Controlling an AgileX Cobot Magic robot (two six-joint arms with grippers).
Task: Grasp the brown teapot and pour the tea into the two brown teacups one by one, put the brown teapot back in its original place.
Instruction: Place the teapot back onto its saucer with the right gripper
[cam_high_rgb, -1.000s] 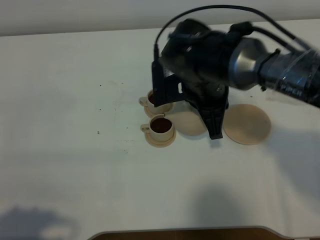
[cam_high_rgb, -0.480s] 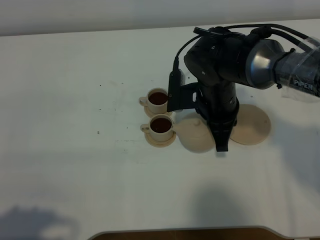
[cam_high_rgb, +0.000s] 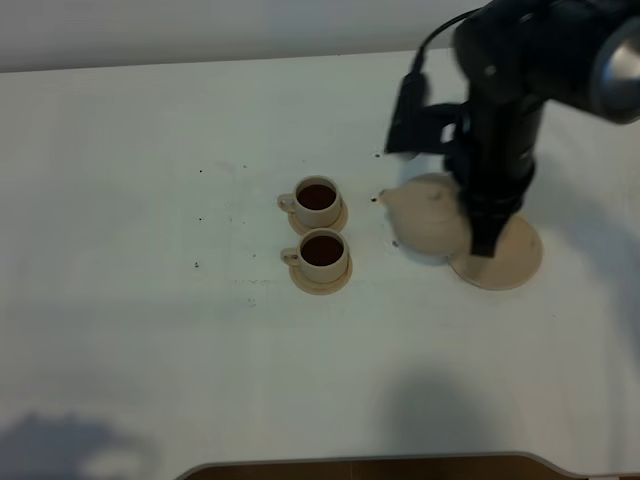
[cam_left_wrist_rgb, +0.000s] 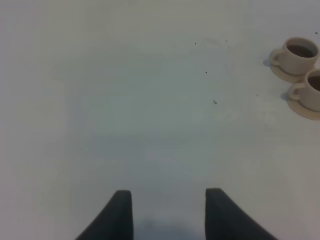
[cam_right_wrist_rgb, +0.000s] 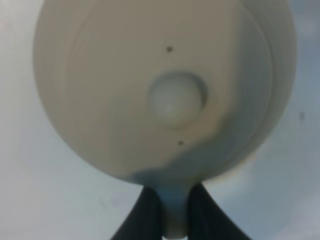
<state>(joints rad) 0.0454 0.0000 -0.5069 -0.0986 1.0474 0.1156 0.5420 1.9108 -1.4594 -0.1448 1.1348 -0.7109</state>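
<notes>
The brown teapot (cam_high_rgb: 428, 215) hangs upright, spout toward the cups, partly over the left rim of the wide saucer plate (cam_high_rgb: 508, 262), its original place. My right gripper (cam_high_rgb: 482, 243) is shut on the teapot's loop handle (cam_right_wrist_rgb: 173, 216); the right wrist view is filled by the lid and its knob (cam_right_wrist_rgb: 177, 98). The two brown teacups (cam_high_rgb: 318, 199) (cam_high_rgb: 323, 252) stand on their small saucers left of the teapot, each holding dark tea. My left gripper (cam_left_wrist_rgb: 169, 212) is open over bare table, with both cups (cam_left_wrist_rgb: 299, 53) (cam_left_wrist_rgb: 313, 89) far off to its side.
The white table (cam_high_rgb: 150, 300) stretches wide to the left and front of the cups. The dark right arm (cam_high_rgb: 510, 90) rises over the back right. A few small dark specks dot the surface near the cups.
The right arm has carried the teapot rightward and back, away from the cups and over to the wide saucer's edge. The cups have not moved.
</notes>
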